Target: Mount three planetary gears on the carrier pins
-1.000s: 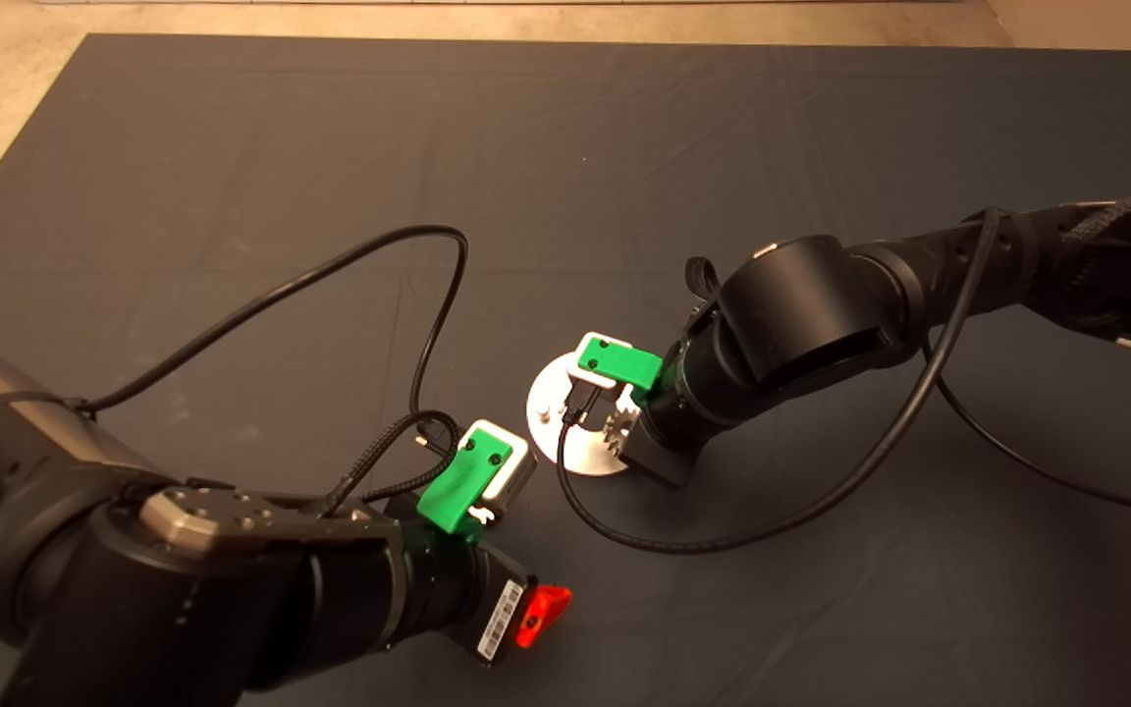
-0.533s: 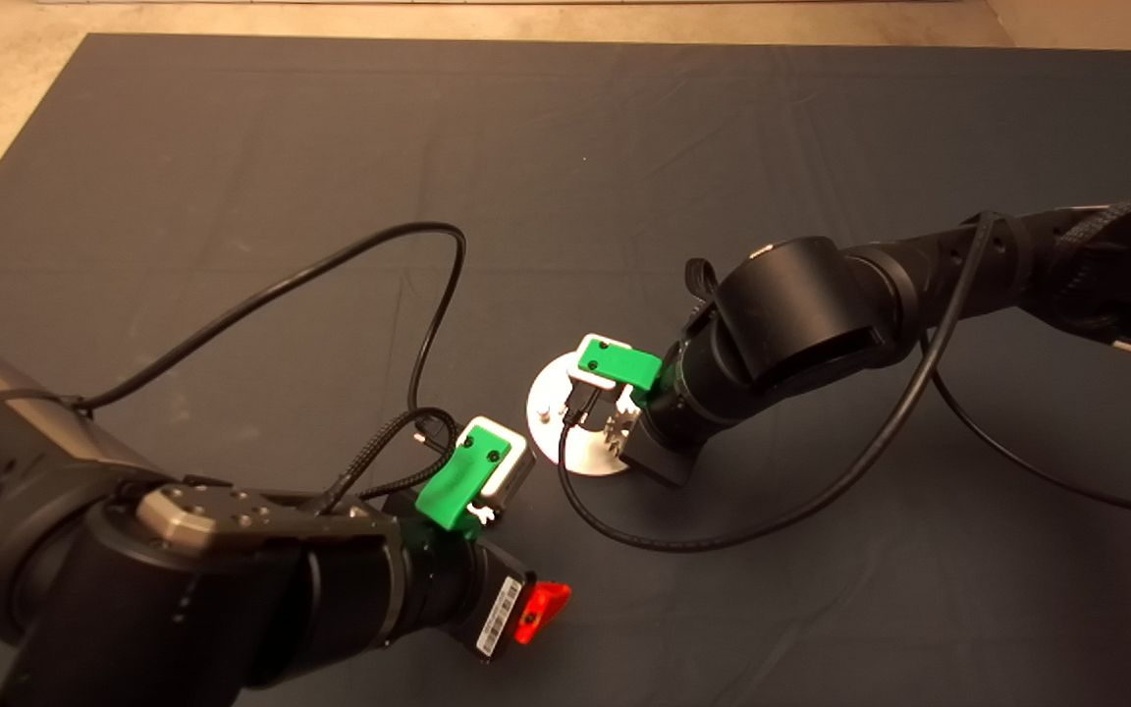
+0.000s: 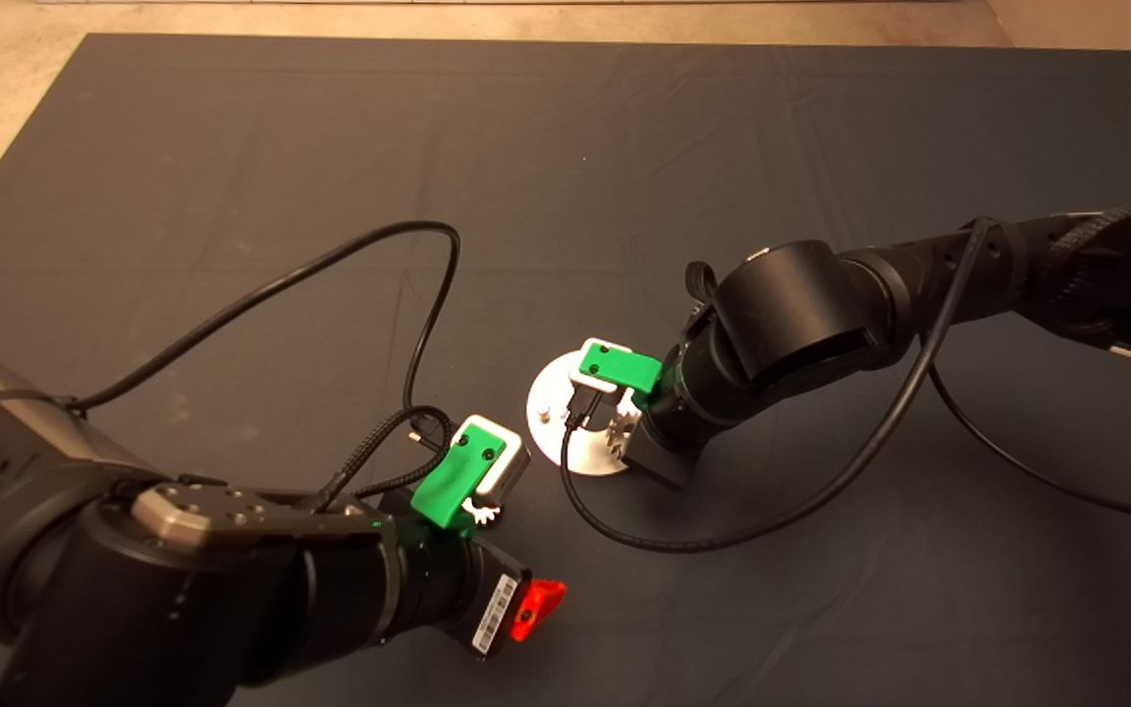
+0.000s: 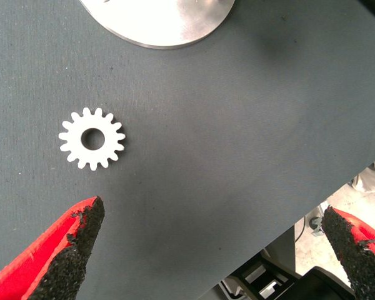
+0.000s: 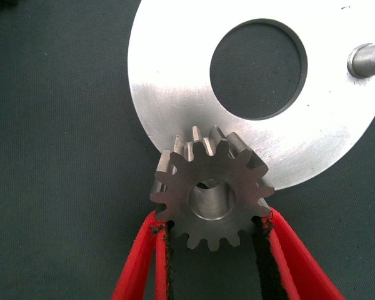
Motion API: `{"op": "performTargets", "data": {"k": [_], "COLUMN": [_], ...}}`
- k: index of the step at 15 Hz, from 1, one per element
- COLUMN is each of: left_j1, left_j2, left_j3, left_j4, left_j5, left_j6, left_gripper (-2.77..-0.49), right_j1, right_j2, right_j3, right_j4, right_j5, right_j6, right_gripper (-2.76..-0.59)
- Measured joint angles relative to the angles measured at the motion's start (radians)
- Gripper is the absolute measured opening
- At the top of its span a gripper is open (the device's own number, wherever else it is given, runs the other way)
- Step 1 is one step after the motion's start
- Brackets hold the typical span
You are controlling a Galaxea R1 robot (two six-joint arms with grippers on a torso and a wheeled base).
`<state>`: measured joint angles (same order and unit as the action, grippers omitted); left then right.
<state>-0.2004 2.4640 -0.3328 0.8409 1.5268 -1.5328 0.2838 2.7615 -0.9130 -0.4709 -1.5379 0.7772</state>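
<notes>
One planetary gear (image 5: pixel 211 197) is pinched between the right gripper (image 5: pixel 211 240) fingers, poised over a carrier pin whose tip shows through its bore, at the edge of the carrier disc (image 5: pixel 175 81). To seat it well, I would keep the gear level and the bore centred (any tilt risks jamming), then lower straight. Another gear (image 4: pixel 91 138) lies flat on the dark mat (image 3: pixel 624 147), near the disc, ahead of the left gripper (image 4: pixel 212 250), whose fingers are spread wide. Beige floor borders the mat.
</notes>
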Motion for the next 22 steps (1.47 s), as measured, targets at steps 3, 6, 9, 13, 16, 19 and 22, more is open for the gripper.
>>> {"op": "performTargets", "data": {"k": [3,6,9,13,16,19,22], "left_j1": [0.0,0.0,0.0,0.0,0.0,0.0,0.0], "left_j2": [-0.001,-0.002,-0.002,-0.004,-0.005,-0.005,-0.007], "left_j3": [0.0,0.0,0.0,0.0,0.0,0.0,0.0], "left_j4": [0.0,0.0,0.0,0.0,0.0,0.0,0.0], "left_j5": [0.0,0.0,0.0,0.0,0.0,0.0,0.0], "left_j6": [0.0,0.0,0.0,0.0,0.0,0.0,0.0], "left_gripper": [-0.75,-0.75,-0.75,-0.75,-0.75,-0.75,-0.75], "right_j1": [-0.004,-0.004,-0.004,-0.004,-0.012,-0.012,-0.012], "right_j2": [0.0,-0.005,-0.02,-0.033,-0.036,-0.036,-0.035], "right_j3": [-0.001,-0.006,-0.008,-0.008,-0.008,-0.008,-0.008], "right_j4": [0.0,0.0,0.0,0.0,0.0,0.0,0.0], "right_j5": [0.0,0.001,0.0,0.0,0.001,0.002,0.001], "right_j6": [-0.009,-0.019,-0.029,-0.04,-0.044,-0.045,-0.045], "right_gripper": [-2.68,-2.68,-2.68,-2.68,-2.68,-2.68,-2.68]}}
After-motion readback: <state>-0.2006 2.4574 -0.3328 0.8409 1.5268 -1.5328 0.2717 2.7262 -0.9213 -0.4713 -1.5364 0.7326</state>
